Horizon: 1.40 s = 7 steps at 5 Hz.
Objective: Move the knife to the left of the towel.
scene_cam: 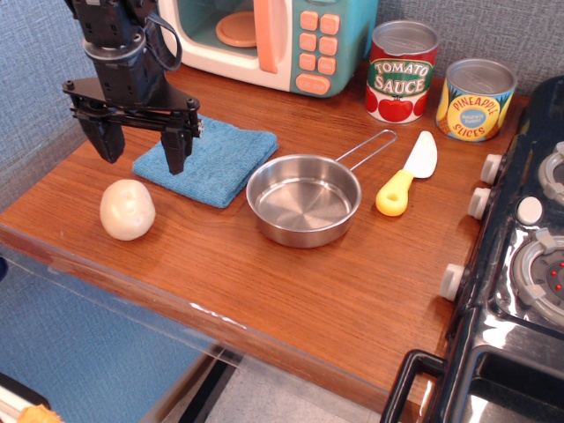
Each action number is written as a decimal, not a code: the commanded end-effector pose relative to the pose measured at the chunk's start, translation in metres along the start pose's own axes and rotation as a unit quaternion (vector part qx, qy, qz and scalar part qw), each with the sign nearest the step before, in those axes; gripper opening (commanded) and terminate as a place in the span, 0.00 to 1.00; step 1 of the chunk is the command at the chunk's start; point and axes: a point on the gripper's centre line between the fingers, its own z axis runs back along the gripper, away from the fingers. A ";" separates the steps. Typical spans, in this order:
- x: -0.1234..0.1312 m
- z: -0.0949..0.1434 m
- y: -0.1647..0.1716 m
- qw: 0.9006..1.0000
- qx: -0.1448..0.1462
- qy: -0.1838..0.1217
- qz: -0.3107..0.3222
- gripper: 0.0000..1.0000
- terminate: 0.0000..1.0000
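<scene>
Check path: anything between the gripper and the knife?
Yes. The gripper hangs open at the towel's left end; the knife lies far right. The steel pan sits between them, its thin handle beside the knife.

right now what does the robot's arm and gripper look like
The arm is all black, a blocky wrist housing with a black cable looping along its side. The gripper has a wide flat black crossbar with small screws and two tapered black fingers. No markings visible.
</scene>
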 end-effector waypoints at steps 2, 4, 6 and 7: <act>0.009 -0.001 -0.017 1.000 -0.019 -0.004 -0.002 1.00 0.00; 0.046 0.006 -0.101 0.999 -0.035 0.014 -0.021 1.00 0.00; 0.066 0.010 -0.190 0.998 -0.020 0.009 -0.066 1.00 0.00; 0.065 0.006 -0.209 0.998 -0.018 0.005 -0.064 1.00 0.00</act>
